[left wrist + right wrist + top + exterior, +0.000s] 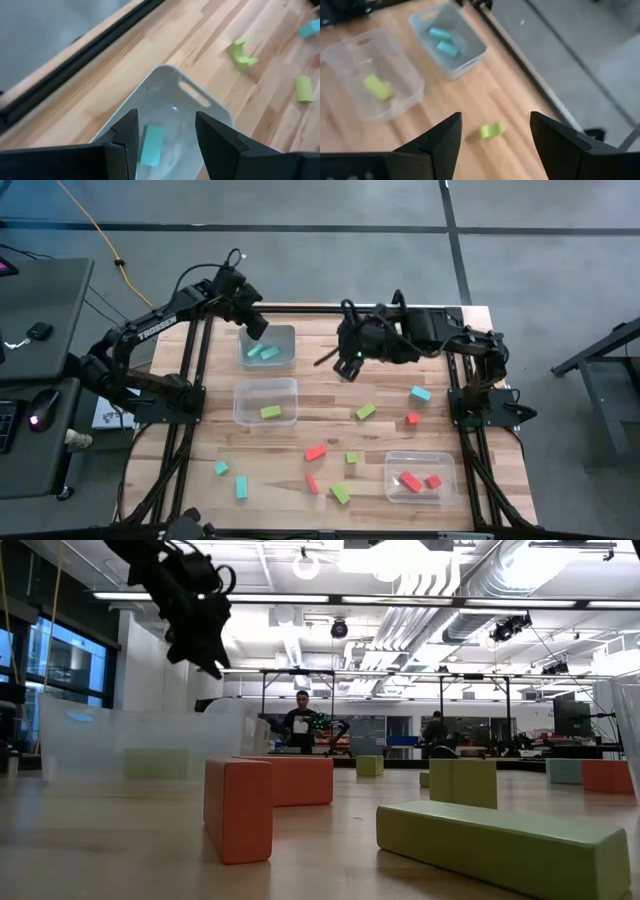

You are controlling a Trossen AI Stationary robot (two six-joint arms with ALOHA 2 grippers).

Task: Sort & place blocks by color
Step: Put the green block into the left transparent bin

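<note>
My left gripper (pixel 256 329) (pixel 165 142) hangs open over the far-left clear bin (pixel 284 334), touching nothing. Two cyan blocks (pixel 263 352) lie on that bin's floor; one cyan block (pixel 151 145) shows between my fingers, farther down. My right gripper (pixel 349 366) (pixel 495 137) is open and empty above the table's far middle. Past it a loose green block (pixel 491 131) rests on the wood. The middle-left bin (pixel 240 392) holds a green block (pixel 270 412). The near-right bin (pixel 392 462) holds two red blocks (pixel 411 481).
Loose blocks lie flat across the near half of the table: green (pixel 365 412), cyan (pixel 420 393) and red (pixel 412 418). In the low view a red block (pixel 238 810) and a green bar (pixel 510 840) lie close. People stand in the room behind.
</note>
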